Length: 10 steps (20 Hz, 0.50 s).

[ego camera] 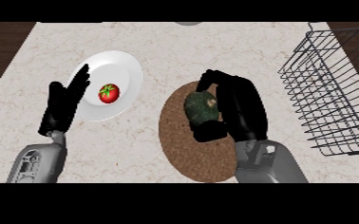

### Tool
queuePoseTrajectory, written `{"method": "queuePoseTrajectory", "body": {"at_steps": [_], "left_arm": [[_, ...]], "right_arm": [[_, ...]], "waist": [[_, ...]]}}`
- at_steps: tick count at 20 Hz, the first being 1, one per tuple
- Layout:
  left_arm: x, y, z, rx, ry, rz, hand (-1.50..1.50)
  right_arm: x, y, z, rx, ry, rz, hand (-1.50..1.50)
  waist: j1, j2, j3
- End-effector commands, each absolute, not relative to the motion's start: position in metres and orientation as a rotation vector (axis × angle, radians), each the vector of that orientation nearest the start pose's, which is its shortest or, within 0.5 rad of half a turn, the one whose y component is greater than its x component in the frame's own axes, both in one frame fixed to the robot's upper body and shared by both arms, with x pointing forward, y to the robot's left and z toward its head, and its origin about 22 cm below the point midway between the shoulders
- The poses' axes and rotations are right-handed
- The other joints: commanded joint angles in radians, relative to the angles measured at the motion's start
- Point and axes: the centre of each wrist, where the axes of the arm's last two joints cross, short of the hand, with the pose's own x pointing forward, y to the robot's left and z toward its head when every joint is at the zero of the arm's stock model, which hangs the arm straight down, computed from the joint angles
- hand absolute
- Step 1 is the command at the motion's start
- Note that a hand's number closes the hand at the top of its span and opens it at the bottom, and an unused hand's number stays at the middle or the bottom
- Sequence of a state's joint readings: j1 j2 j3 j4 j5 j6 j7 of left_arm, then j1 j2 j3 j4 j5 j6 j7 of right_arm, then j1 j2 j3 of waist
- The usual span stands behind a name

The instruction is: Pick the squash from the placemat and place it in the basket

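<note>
Curling round the squash on the placemat at frame centre, the right hand grasps it, with lifting and carrying to the basket at right remaining.

Even, bright light falls on the pale table with no glare. Shadows are faint: a soft dark rim under the plate toward 6 o'clock. Edges look straight.

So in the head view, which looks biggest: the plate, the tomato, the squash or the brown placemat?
Largest to smallest, as they look:
1. Placemat
2. Plate, clearly smaller than the placemat
3. Squash, partly hidden by the right hand
4. Tomato
</note>
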<state>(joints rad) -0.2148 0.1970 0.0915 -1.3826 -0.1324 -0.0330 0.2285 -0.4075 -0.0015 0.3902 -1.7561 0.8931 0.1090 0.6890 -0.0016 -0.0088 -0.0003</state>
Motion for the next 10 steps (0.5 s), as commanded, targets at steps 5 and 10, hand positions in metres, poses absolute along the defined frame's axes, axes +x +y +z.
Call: {"method": "queuePoseTrajectory", "body": {"at_steps": [5,10], "left_arm": [[0.298,0.279,0.017,0.277,-1.338,-0.211,0.00],[0.301,0.276,0.020,0.261,-1.349,-0.215,0.00]], "right_arm": [[0.228,-0.101,0.258,-0.781,-1.671,0.556,1.50],[0.226,-0.108,0.314,-0.786,-1.667,0.490,1.50]], "waist": [[-0.006,0.003,-0.001],[-0.004,0.004,-0.001]]}}
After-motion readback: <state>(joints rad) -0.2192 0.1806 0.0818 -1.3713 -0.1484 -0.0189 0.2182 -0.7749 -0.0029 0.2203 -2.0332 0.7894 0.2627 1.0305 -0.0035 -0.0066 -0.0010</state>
